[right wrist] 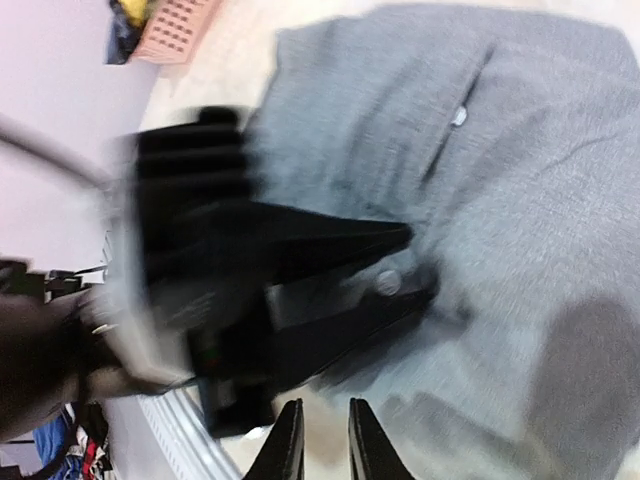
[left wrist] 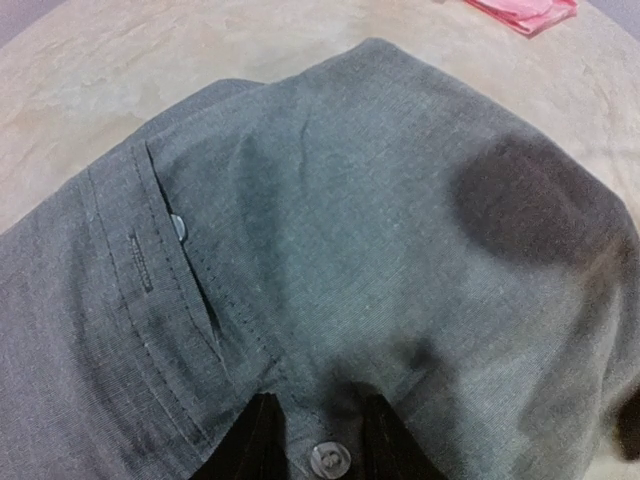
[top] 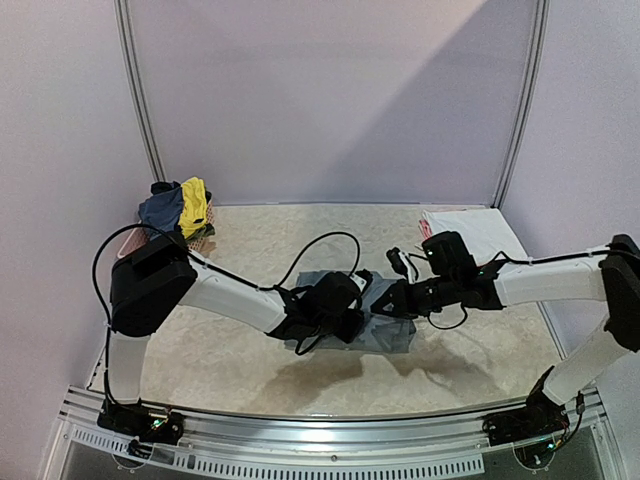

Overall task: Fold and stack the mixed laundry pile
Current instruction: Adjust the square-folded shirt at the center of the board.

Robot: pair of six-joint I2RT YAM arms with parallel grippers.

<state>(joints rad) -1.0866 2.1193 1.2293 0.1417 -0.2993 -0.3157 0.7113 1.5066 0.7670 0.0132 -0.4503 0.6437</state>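
Note:
The grey shirt lies crumpled at the middle of the table and fills the left wrist view. My left gripper is shut on the shirt's placket, with a button between its fingers. The right wrist view shows the same grip. My right gripper hovers just beside it over the shirt's near edge. Its jaws stand narrowly open with only bare table showing between them. The navy top and yellow garment sit in the basket. White and pink pieces lie back right.
The pink lattice basket stands at the back left corner. Pale walls and metal poles enclose the table. Both arms meet at the centre, with a black cable looping above the left wrist.

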